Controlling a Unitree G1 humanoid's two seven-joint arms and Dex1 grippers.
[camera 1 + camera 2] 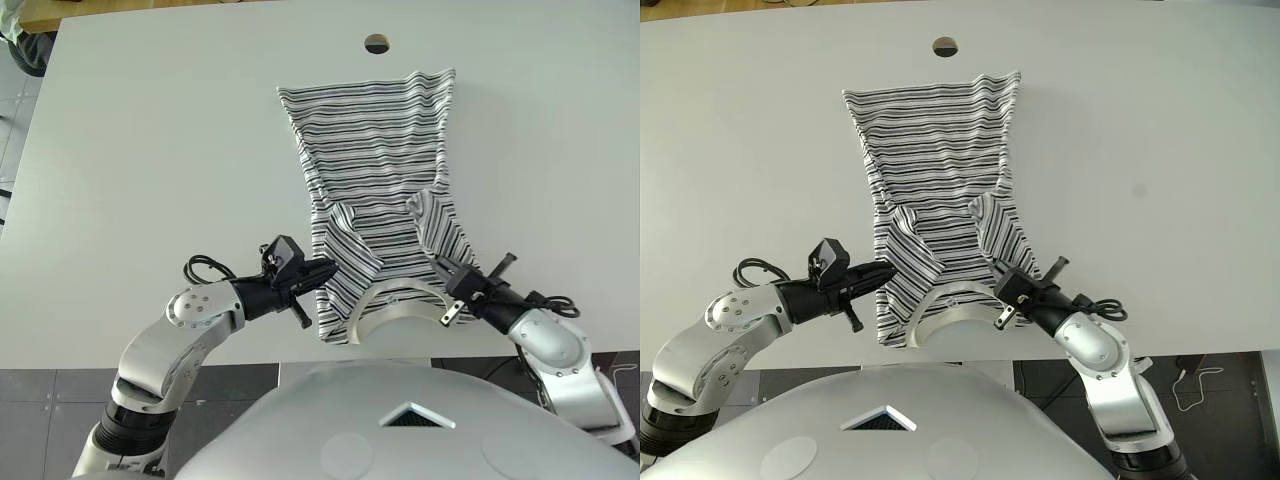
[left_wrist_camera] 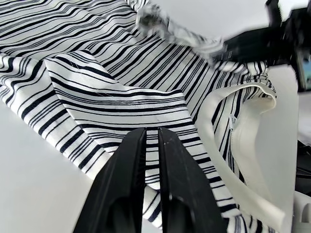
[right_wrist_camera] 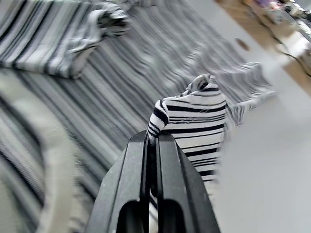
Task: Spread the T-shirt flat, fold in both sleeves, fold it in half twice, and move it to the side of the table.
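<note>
Seen from the robot's head, with 6 o'clock toward the robot, the T-shirt (image 1: 385,150) lies on the white table (image 1: 150,150) a little to the 1 o'clock side. Its white collar (image 1: 400,300) is nearest, close to the table's near edge, and its hem (image 1: 365,88) is farthest, at 12 o'clock.

The left gripper (image 1: 322,272) is at 8 o'clock of the shirt, at the shoulder edge. Its two fingers are together, with no cloth pinched between them. The right gripper (image 1: 443,268) is at 4 o'clock, and its fingers are clamped on cloth, which it holds up a little from the table. Both sleeves, the left sleeve (image 1: 355,245) and the right sleeve (image 1: 435,225), already lie turned inward over the chest.

I judge that the step in hand is finishing the fold of the sleeves in over the chest. To do it well, the right arm should lay its sleeve down flat and let go gently, so that the folded sleeves do not open. The right sleeve looks loose and raised, so it may slip out.

Just beyond the hem at 12 o'clock is a round hole (image 1: 377,43) in the table, so the cloth should stop before it. There is wide bare table at 9 o'clock, and also good room at 3 o'clock, for moving the shirt aside later.
</note>
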